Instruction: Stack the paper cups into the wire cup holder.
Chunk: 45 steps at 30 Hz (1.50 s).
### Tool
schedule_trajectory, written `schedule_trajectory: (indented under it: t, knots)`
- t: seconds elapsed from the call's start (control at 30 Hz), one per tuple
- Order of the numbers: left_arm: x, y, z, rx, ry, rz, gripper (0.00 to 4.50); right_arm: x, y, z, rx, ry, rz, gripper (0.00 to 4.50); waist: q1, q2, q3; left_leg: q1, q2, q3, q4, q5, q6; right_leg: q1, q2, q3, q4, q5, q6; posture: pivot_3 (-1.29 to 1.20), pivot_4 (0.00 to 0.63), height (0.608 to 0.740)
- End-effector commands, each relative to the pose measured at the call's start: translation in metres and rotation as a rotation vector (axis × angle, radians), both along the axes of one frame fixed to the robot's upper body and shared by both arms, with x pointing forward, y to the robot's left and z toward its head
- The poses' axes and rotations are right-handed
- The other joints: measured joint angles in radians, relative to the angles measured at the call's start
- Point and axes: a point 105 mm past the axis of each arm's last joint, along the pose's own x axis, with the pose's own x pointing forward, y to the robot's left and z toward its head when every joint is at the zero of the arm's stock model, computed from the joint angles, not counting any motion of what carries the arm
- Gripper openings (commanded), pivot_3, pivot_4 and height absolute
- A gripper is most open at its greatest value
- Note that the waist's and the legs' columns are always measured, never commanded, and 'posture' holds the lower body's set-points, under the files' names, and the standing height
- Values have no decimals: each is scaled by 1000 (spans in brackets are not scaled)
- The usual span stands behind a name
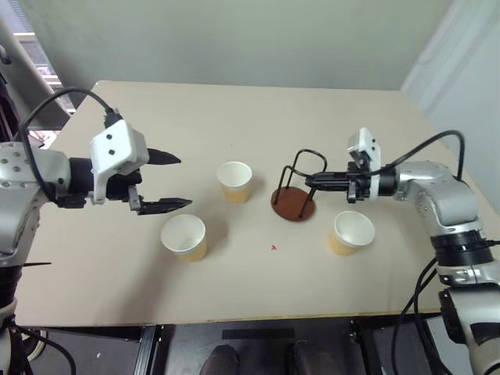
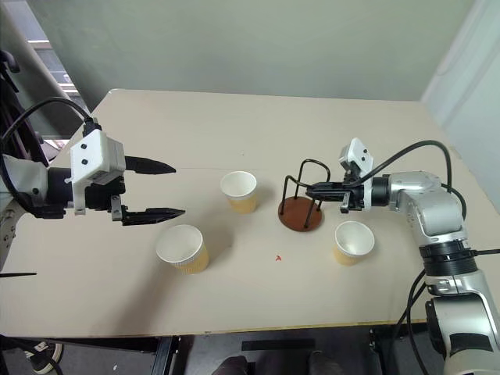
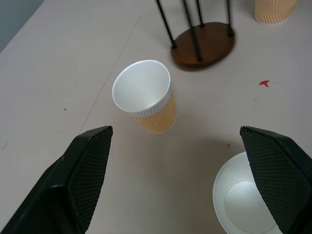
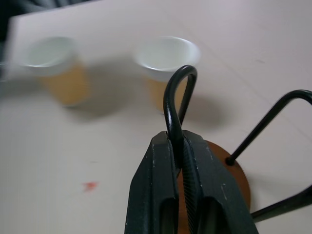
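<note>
The wire cup holder (image 1: pixel 293 205), a reddish-brown disc with black wire loops, stands at the table's middle right. My right gripper (image 1: pixel 310 183) reaches in from the right and is shut on one upright wire loop (image 4: pixel 178 92). Three paper cups stand upright and apart. One cup (image 1: pixel 234 181) is left of the holder, one cup (image 1: pixel 184 237) is nearer the front left, and one cup (image 1: pixel 351 232) sits under my right wrist. My left gripper (image 1: pixel 183 181) hovers open on the left, above the table, with the front-left cup just below its lower finger (image 3: pixel 85 170).
The beige table (image 1: pixel 258 117) has bare room along its back and front. A small red mark (image 1: pixel 273 248) lies in front of the holder. The table's front edge runs well below the cups. Cables trail from both wrists.
</note>
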Motion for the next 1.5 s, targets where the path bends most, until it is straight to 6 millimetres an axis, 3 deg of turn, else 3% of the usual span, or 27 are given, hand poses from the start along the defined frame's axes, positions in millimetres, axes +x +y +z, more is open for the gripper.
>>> schedule_trajectory:
  t: [0.03,0.27,0.37,0.8,1.03,1.17,1.33,1.4,1.5]
  knots:
    - [-2,-3,10,6,-41,-29,4500,-44,18,12,-34,-32,253,21,0,0,0,0,-1,0,0,0,0,0,0,0,0,0,0,0,150,740]
    - [-34,-30,17,-56,40,-264,4500,-59,29,-6,-153,-124,398,21,-2,0,0,1,0,0,2,0,0,1,1,0,1,0,0,0,150,740]
    - [-44,-31,9,-21,106,-307,4500,-59,33,-9,-173,-158,436,21,-2,0,0,0,0,0,2,0,0,1,1,1,2,0,0,0,150,740]
    - [-50,-27,2,8,156,-283,4500,-59,39,-20,-214,-255,525,21,1,0,0,1,0,0,2,0,0,2,1,1,2,0,0,0,150,740]
    - [-47,-28,3,12,150,-276,4500,-54,38,-20,-237,-279,490,21,1,0,0,1,0,0,2,0,0,2,1,1,2,0,0,0,150,740]
    - [-47,-30,4,13,147,-282,4500,-55,38,-20,-243,-274,490,1009,1,0,0,1,0,0,2,0,0,2,1,1,2,0,0,0,150,740]
    - [-46,-32,5,14,146,-294,4500,-56,36,-19,-250,-268,483,2775,1,0,0,1,0,0,2,0,0,2,1,1,2,0,0,0,150,740]
    - [-47,-33,5,16,147,-308,4500,-56,33,-14,-253,-270,474,3478,1,0,0,1,0,0,2,0,0,2,1,1,2,0,0,0,150,740]
    - [-48,-33,4,29,160,-328,4500,-53,22,13,-230,-291,418,4450,1,0,0,1,0,0,2,0,0,2,1,1,2,0,0,0,150,740]
